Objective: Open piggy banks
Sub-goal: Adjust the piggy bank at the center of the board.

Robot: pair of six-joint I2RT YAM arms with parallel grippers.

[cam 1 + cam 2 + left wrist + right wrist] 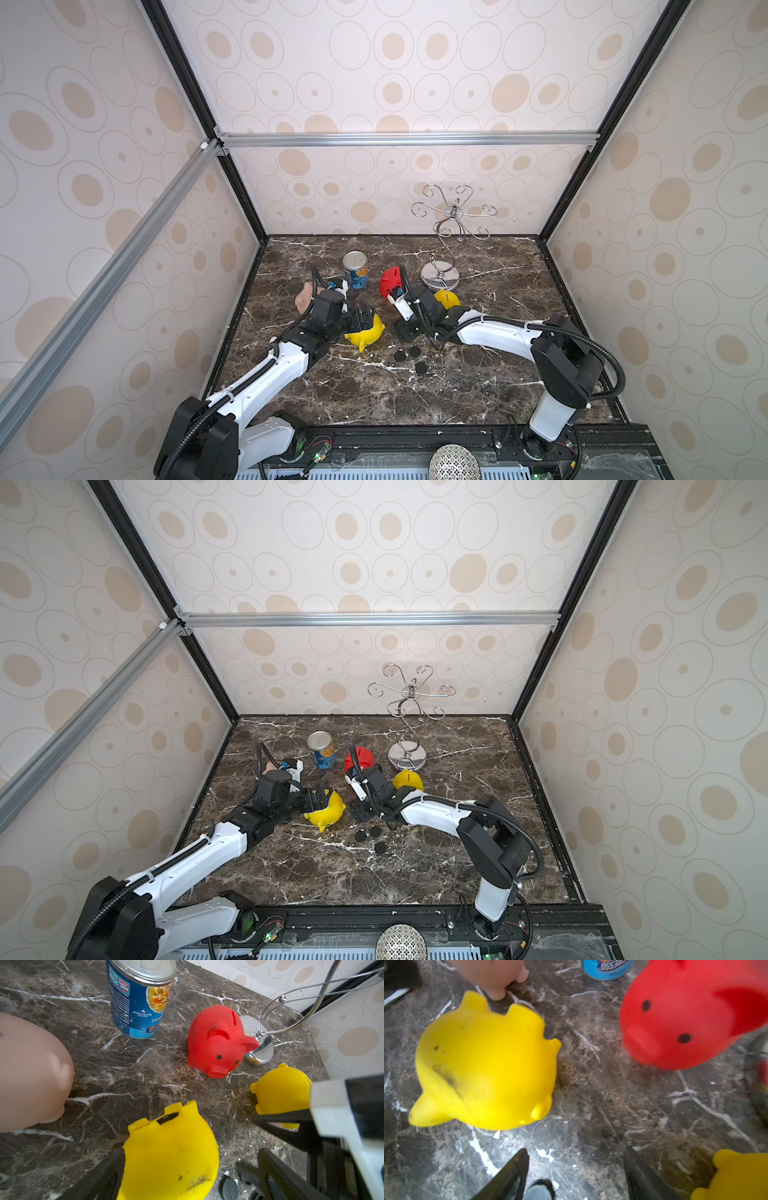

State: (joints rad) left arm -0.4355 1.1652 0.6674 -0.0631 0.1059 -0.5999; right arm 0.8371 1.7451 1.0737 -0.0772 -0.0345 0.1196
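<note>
Robot lab test cell, not a home. Aluminium bars (407, 139) and black posts (185, 70) are framing a booth, and wallpapered panels (415, 62) are closing it in on three sides. A marble-look tabletop (478, 374) is serving as the work surface. The left arm (286, 365) and right arm (494, 332) are sitting on a rail (415, 433) at the open edge, with cables (615, 365) and lit boards (319, 455) showing there. A can (356, 270), a wire stand (441, 274) and a red pig (390, 280) are standing around as mismatched props.
</note>
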